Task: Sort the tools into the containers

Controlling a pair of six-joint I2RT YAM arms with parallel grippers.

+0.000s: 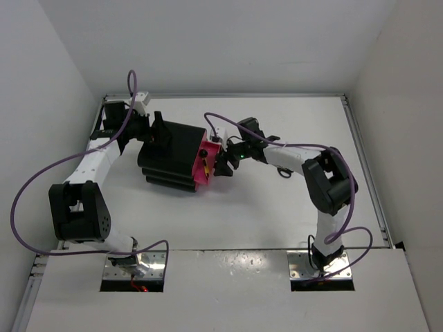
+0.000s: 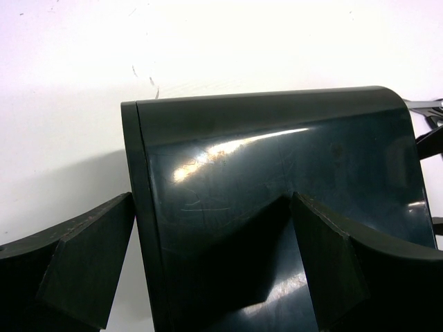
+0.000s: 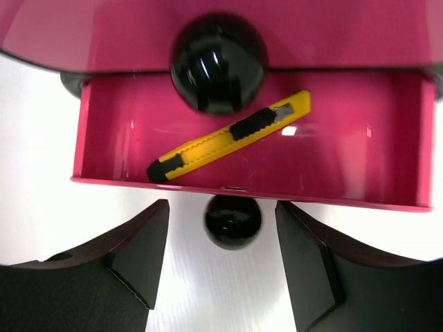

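1. Far left: seeing left gripper (image 2: 213,200) spread wide at the back of the black drawer unit (image 1: 169,155). One finger (image 2: 76,263) off its rear edge, the other over its glossy face. Can't tell whether either touches; not clamped on anything.
2. Centre: drawer unit sitting on white table (image 1: 277,221), pink fronts turned toward the right arm.
3. One pink drawer (image 3: 111,131) pulled out. Closed drawer front (image 3: 346,34) just above it in the right wrist view.
4. Inside that open drawer: yellow-and-black utility knife (image 3: 228,135), flat on the floor, lying diagonal, black end near the front wall.
5. Right: right gripper (image 3: 221,214) spread, fingers either side of the open drawer's round black knob (image 3: 233,221). Visible gap both sides, pinching nothing.
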